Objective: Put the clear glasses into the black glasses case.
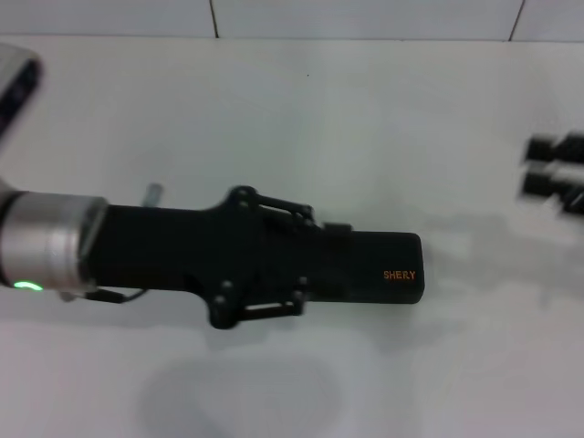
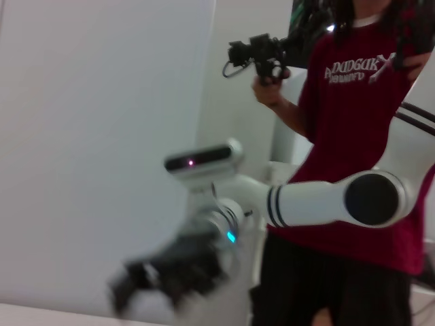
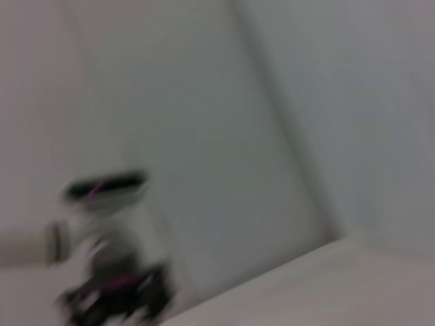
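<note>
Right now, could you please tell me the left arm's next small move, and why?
Probably move the left hand away from above the slim matte black glasses case: its lid looks shut beneath the hand, no clear glasses show outside, and the right hand hangs aside.

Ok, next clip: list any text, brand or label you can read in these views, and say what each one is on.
"SHERY", orange letters on the black glasses case, near its end on the robot's right side, head view.
White lettering on the person's red T-shirt, left wrist view: too blurred to read with certainty.
Right wrist view: no text visible.
</note>
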